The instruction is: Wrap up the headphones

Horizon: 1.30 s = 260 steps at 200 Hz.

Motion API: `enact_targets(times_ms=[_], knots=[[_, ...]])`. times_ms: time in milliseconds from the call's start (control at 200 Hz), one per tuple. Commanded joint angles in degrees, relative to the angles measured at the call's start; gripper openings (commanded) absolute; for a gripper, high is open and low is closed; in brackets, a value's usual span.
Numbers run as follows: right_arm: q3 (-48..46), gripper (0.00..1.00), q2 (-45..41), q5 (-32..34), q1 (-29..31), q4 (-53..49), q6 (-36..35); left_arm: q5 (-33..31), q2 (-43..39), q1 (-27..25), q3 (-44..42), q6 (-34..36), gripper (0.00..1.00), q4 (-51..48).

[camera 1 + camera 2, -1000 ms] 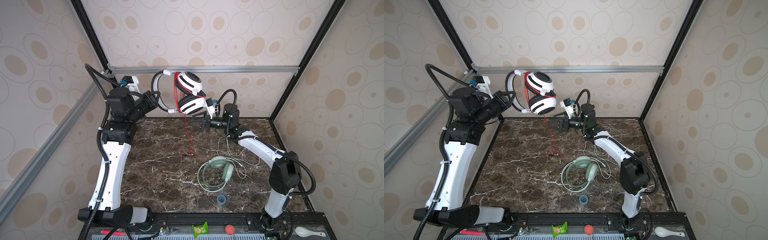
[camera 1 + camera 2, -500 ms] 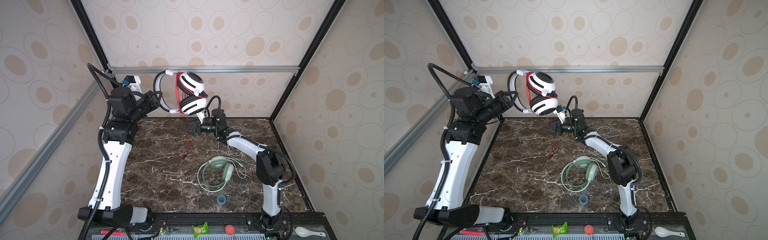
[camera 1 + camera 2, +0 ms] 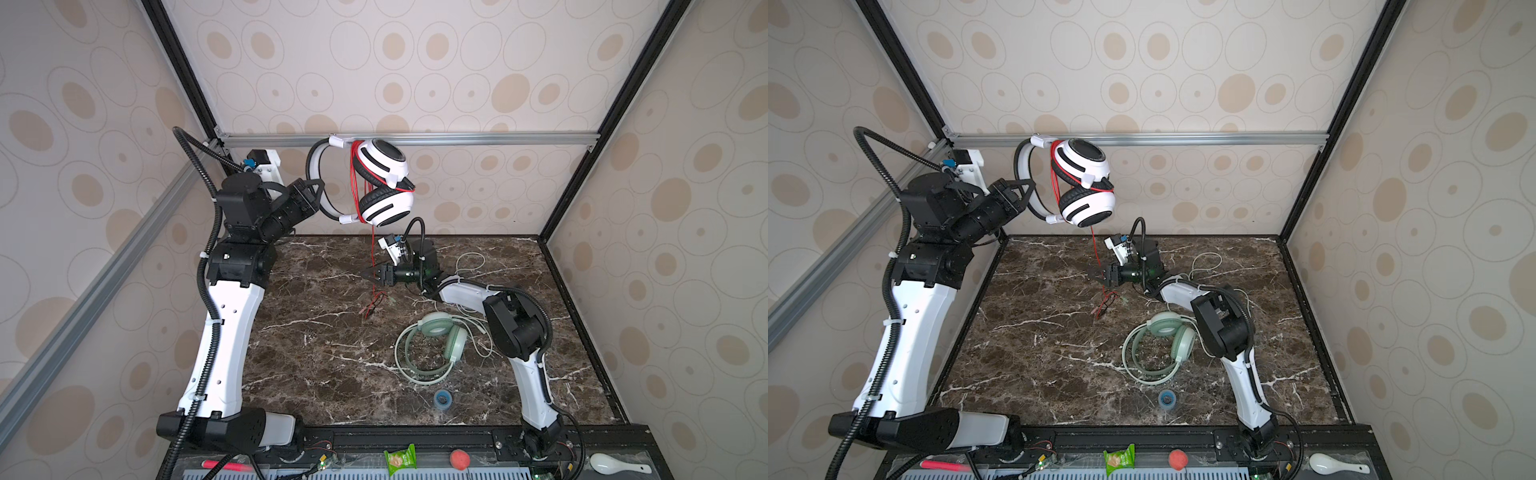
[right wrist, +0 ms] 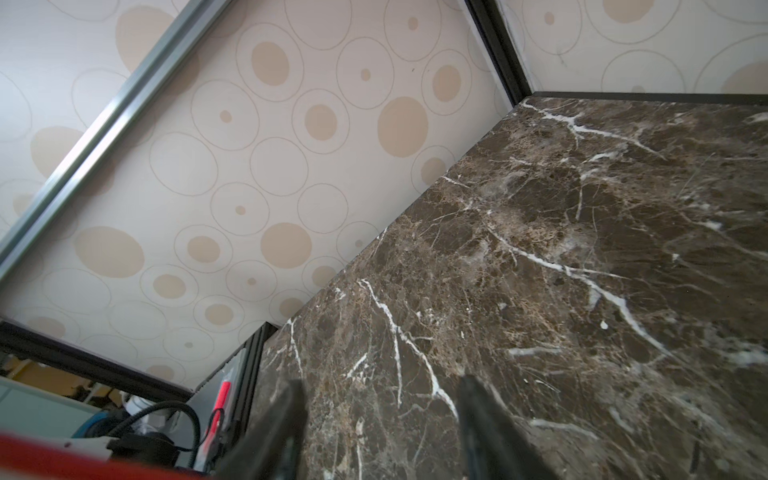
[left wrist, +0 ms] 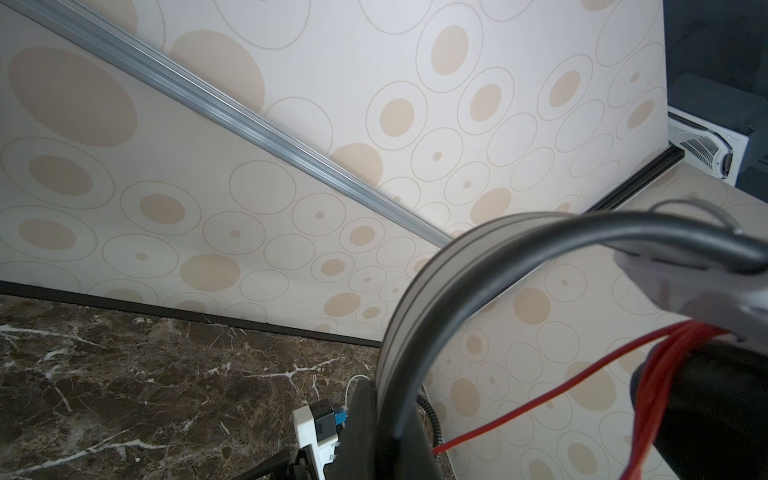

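Note:
My left gripper (image 3: pixel 318 193) (image 3: pixel 1023 193) is shut on the headband of the white-and-black headphones (image 3: pixel 386 166) (image 3: pixel 1084 166) and holds them high by the back rail. The left wrist view shows that headband (image 5: pixel 436 299) clamped in the gripper (image 5: pixel 386 399). Red cable (image 5: pixel 519 409) is looped round the pair. Its tail (image 3: pixel 373 257) hangs down, and the end (image 3: pixel 374 305) lies on the table. My right gripper (image 3: pixel 368 276) (image 3: pixel 1094 276) hovers low right at that tail. Its jaws stand apart in the right wrist view (image 4: pixel 382 386), with only marble between them. The mint green headphones (image 3: pixel 436 328) (image 3: pixel 1165 328) lie on the table by the right arm.
The mint pair's pale cable (image 3: pixel 469 262) lies loose behind the right arm. A blue tape roll (image 3: pixel 441 398) sits near the table's front edge. On the front ledge are a green packet (image 3: pixel 400 458), a red ball (image 3: pixel 459 458), a white spoon (image 3: pixel 615 464) and a red pen (image 3: pixel 224 464).
My right gripper has swung left and lower to the hanging red cable, and its jaws have narrowed. The left arm has barely moved with the white-and-black headphones.

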Motion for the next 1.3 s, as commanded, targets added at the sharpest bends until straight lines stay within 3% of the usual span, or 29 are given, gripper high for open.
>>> enact_targets(times_ms=[0,200,325,500,730,1080,1295], knots=[[-0.94,0.35,0.19,-0.32,0.65,3.93,2.04,-1.49,-0.42,-0.33,3.21,-3.67,0.0,5.26],[-9.83,0.09,-8.03,2.76,1.32,-3.04,-3.8,-9.75,-0.41,-0.33,2.52,-3.81,0.0,6.31],[-15.28,0.0,-15.69,6.17,2.94,-11.43,-10.08,-16.9,-1.52,-0.33,-2.35,-3.81,0.0,10.52],[-16.48,0.0,-25.41,12.15,7.63,-30.12,-23.36,-24.28,-1.31,-0.3,-8.09,-2.72,0.0,14.39],[-16.04,0.0,-33.81,15.69,11.14,-42.92,-29.68,-29.87,-0.87,-0.33,-12.59,-1.08,0.0,16.94],[-7.87,0.0,-34.45,20.35,16.75,-57.44,-35.89,-30.91,1.58,-0.41,-11.84,-2.67,0.0,17.28],[0.5,0.0,-33.56,20.59,20.08,-66.19,-39.85,-36.22,2.52,-0.5,-13.48,2.37,0.0,17.36]])
